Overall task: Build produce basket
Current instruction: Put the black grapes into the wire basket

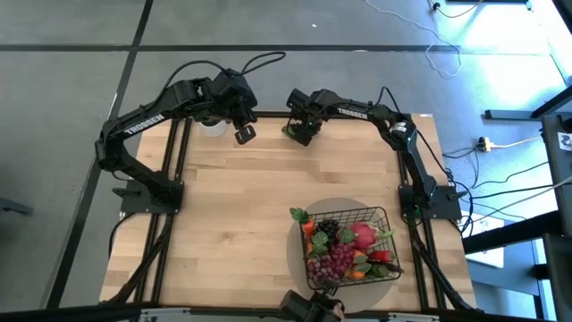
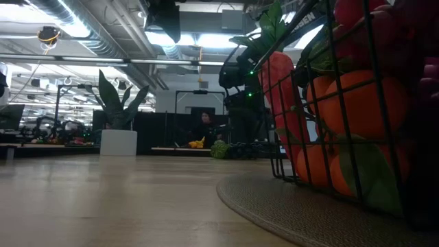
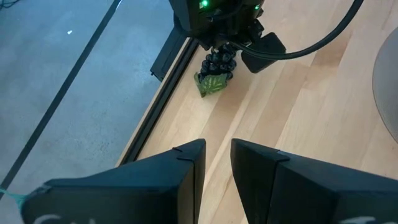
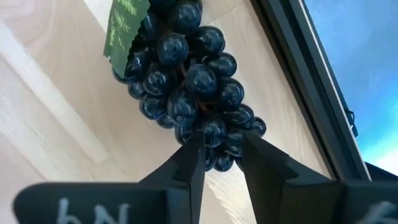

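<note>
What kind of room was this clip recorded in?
Probably a robotics lab or open workshop: a pale wooden table on a black metal frame stands on grey concrete floor, exposed ceiling ducts run overhead, and other workbenches show behind.

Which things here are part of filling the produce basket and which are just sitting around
Part of the job:
- basket, already holding produce
- dark grape bunch at the table's far edge, right gripper closing on it

Just there:
- round grey mat under the basket
- potted plant
- left gripper, waiting, holding nothing
</note>
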`<state>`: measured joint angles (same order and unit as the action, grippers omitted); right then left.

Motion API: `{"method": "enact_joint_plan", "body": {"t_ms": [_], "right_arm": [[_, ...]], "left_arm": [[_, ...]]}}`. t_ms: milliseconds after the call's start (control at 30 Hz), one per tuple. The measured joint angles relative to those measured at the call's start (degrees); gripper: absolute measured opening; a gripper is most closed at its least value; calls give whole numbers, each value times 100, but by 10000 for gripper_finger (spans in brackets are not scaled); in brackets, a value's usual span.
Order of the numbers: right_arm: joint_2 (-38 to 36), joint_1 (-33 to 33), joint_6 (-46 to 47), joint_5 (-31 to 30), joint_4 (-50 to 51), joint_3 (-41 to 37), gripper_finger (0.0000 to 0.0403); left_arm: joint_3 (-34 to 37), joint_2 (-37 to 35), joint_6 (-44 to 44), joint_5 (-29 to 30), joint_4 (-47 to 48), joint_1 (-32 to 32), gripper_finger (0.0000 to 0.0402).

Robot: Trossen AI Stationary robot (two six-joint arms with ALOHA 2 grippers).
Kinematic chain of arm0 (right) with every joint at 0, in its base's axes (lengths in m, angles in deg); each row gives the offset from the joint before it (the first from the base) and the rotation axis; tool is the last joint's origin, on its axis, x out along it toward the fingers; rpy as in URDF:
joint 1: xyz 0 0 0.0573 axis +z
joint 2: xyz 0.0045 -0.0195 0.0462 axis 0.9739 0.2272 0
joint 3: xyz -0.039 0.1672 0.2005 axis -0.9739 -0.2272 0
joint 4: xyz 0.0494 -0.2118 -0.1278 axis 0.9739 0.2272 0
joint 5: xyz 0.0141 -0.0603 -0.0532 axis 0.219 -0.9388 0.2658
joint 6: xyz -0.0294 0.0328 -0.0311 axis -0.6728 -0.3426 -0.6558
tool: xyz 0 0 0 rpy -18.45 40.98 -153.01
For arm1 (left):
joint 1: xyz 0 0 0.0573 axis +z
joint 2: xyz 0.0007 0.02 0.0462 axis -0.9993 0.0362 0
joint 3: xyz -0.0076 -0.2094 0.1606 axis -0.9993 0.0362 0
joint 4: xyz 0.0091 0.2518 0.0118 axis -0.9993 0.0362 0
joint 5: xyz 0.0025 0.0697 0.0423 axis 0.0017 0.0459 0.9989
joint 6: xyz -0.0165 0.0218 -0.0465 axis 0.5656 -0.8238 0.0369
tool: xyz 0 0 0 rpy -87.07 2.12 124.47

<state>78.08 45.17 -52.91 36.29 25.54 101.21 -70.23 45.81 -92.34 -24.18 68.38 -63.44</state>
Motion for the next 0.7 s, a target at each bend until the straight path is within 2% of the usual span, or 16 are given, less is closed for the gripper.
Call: {"method": "enact_joint_plan", "body": {"t_ms": [333, 500, 567, 700], "right_arm": [[0, 39, -890, 75, 97, 0, 87], [0, 63, -918, 43, 74, 0, 84], [0, 63, -918, 41, 67, 0, 70], [0, 66, -938, 41, 26, 0, 12]], "left_arm": [[0, 0, 0, 0, 0, 0, 66], [0, 0, 0, 0, -2, 0, 66], [0, 0, 0, 0, -4, 1, 66], [0, 0, 0, 2, -3, 52, 66]]}}
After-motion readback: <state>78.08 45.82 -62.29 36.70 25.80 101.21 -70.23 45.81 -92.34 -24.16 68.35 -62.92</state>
